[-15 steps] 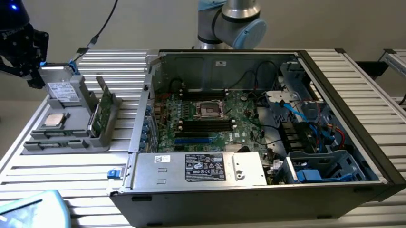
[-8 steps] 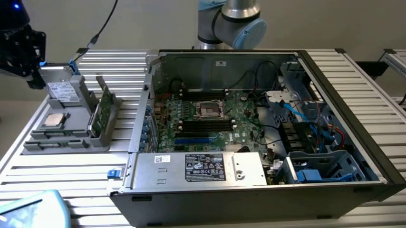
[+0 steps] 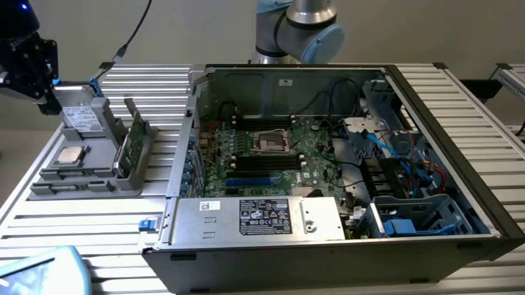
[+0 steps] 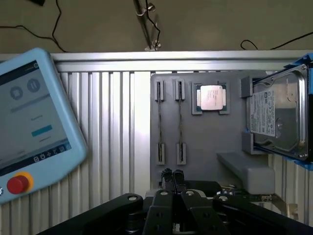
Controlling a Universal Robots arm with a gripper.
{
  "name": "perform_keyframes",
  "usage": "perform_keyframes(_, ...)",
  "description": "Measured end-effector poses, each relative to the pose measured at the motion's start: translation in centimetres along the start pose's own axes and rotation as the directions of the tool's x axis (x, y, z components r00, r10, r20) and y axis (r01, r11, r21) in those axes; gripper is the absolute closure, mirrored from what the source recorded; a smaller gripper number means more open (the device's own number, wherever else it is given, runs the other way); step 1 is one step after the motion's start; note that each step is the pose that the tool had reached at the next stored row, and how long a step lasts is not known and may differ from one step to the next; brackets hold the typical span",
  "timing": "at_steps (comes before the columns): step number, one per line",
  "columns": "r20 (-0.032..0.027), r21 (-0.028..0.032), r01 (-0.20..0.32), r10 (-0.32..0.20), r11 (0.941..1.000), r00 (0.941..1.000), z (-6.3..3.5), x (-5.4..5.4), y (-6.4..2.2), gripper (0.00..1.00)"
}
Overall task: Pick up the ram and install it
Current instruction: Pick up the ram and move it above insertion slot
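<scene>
slatted aluminium desk carrying an open computer case. the ram stands on edge in a grey tray by the desk's edge at the exterior view's left. the end effector hangs clenched above that tray.

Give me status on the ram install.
Nothing done yet: the ram stands in the grey holder, outside the open computer case. In hand: nothing; the gripper hovers over the holder, jaws shut and empty. Left: pick-up and install.
</scene>
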State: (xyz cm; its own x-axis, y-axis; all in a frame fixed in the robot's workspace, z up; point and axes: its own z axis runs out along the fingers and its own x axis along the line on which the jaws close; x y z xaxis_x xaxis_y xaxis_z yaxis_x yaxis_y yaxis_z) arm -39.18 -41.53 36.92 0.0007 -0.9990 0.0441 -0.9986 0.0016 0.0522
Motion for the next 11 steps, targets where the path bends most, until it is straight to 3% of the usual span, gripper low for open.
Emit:
perform_keyframes(1,0.0097,0.0000,0.002,-0.002,1.0000,1.0000,0.00,0.00,0.00,0.89)
perform_keyframes(2,0.0134,0.0000,0.002,-0.002,1.0000,0.9999,0.00,0.00,0.00,0.89)
perform_keyframes(11,0.0139,0.0000,0.002,-0.002,1.0000,0.9999,0.00,0.00,0.00,0.88)
